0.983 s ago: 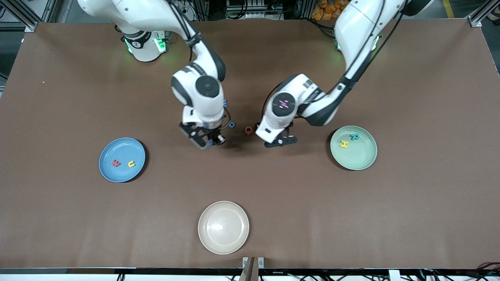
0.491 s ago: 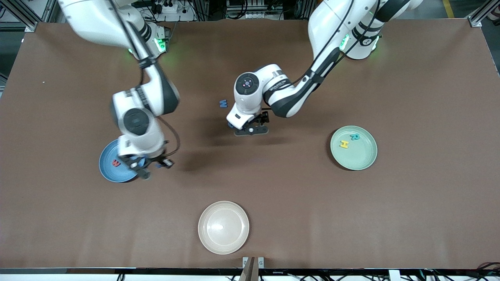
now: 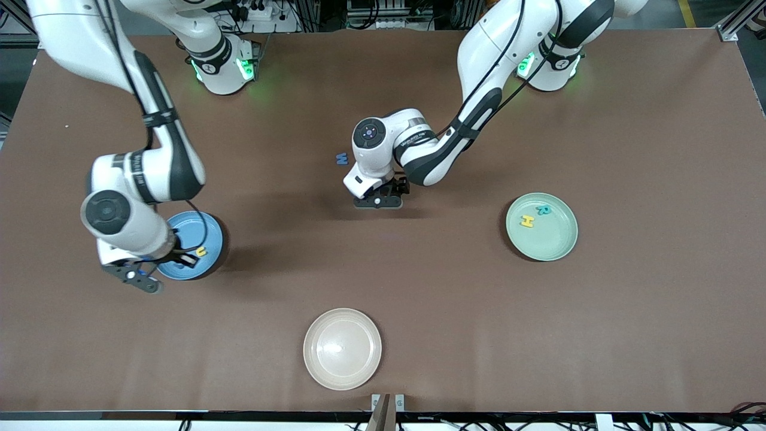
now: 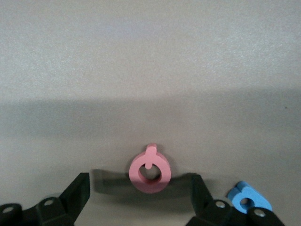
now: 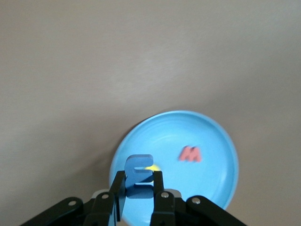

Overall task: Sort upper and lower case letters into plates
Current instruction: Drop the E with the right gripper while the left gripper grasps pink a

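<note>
Both arms have shifted since the earlier frames: the right arm has swung from table centre out to the blue plate [image 3: 194,242], and the left arm has slid over to the spot where the loose letters lay.

Going across the front view from the right arm's end: right gripper [image 5: 138,190] hangs over the blue plate's edge, fingers pinching a dark blue letter [image 5: 138,181] upright between them. On that plate sit a red letter [image 5: 190,154] and a yellow letter [image 3: 201,252]. Cream-white plate [image 3: 342,348] sits nearest the front camera, unused. Blue w-shaped letter [image 3: 342,158] lies on the bare table [image 3: 419,287] beside the left arm's wrist. Left gripper [image 4: 141,190] is low over the table, fingers spread wide either side of a pinkish-red letter [image 4: 149,172], not touching it; a light blue letter [image 4: 249,200] lies just beside one finger. Mint green plate [image 3: 541,226] toward the left arm's end holds a yellow H [image 3: 526,221] and a teal R [image 3: 543,210].

Risks, judged: the right gripper is over the rim, not the middle, so a release here could bounce the letter off the plate. Closing the left fingers could nudge the light blue letter or pinch the red one off-centre and flip it.
</note>
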